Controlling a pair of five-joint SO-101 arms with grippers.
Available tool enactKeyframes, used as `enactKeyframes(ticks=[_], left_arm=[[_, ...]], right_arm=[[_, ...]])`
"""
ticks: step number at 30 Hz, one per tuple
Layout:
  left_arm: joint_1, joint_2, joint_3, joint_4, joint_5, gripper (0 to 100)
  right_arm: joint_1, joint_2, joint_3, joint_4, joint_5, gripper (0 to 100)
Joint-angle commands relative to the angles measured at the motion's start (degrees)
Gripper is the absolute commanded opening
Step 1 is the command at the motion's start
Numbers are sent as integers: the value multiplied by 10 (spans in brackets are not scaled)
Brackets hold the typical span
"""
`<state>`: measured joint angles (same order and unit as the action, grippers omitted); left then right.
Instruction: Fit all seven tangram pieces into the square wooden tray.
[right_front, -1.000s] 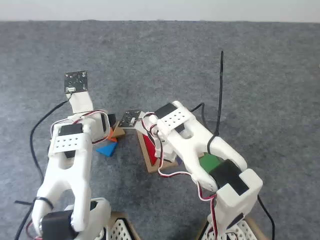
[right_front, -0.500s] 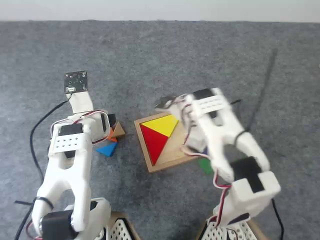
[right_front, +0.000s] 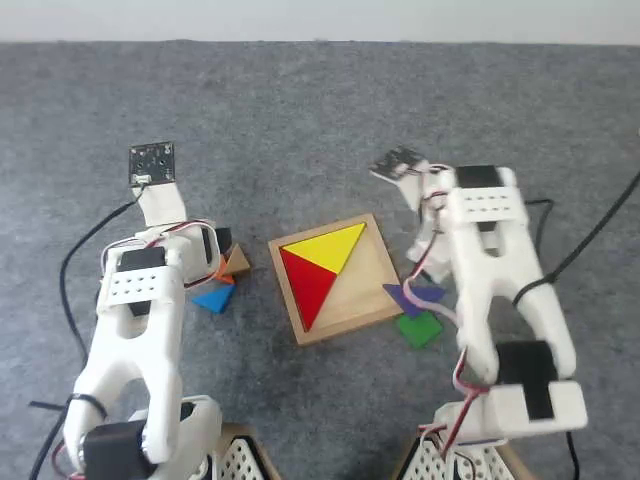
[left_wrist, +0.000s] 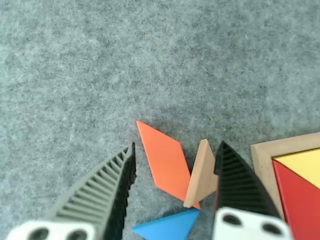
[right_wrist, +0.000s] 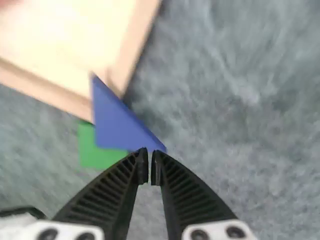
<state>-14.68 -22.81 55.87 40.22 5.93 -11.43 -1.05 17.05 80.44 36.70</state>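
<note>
Tray (right_front: 362, 285) with red triangle (right_front: 305, 285), yellow triangle (right_front: 325, 248); right jaws apparently closed on the purple piece.

open mat (right_front: 300, 110) behind tray (right_front: 350, 325), purple piece (right_front: 410, 296) alongside

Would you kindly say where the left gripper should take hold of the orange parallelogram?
Probably from above, across the long edges of the orange parallelogram, at the pointed end away from the tan triangle, which crowds the other; it lies flat.

There were one square wooden tray (right_front: 342, 327), two white robot arms, the left arm (right_front: 140, 320) and the right arm (right_front: 495, 265), and seven flat pieces: one yellow triangle (right_front: 326, 250), one red triangle (right_front: 305, 285), one light blue triangle (left_wrist: 167, 227), one violet-blue triangle (right_front: 413, 297), one orange parallelogram (left_wrist: 165, 162), one green square (right_front: 420, 328) and one tan wooden piece (left_wrist: 201, 175).
</note>
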Motion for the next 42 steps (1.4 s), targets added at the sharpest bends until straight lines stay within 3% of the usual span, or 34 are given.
enactKeyframes(ticks=[1,5,8,15,25,30,33,42], left_arm=[[2,-13,-4,-11,-5,250],[0,17,-9,-28,-5,250],[0,33,-20,-25,-5,250],[-1,39,-24,-26,-5,250],[-1,39,-25,-27,-7,250],[-1,39,-31,-25,-46,250],[-1,38,-37,-23,-48,250],[-1,40,-44,-17,-47,250]], right_arm=[[-97,-72,-21,-9,-67,27],[-179,-77,25,-49,-84,27],[-180,-46,75,-109,-83,27],[-69,87,68,-161,-50,27],[69,93,61,-182,-7,27],[102,73,66,-178,-9,27],[91,46,96,-182,-11,27],[-59,19,144,-159,-91,27]])
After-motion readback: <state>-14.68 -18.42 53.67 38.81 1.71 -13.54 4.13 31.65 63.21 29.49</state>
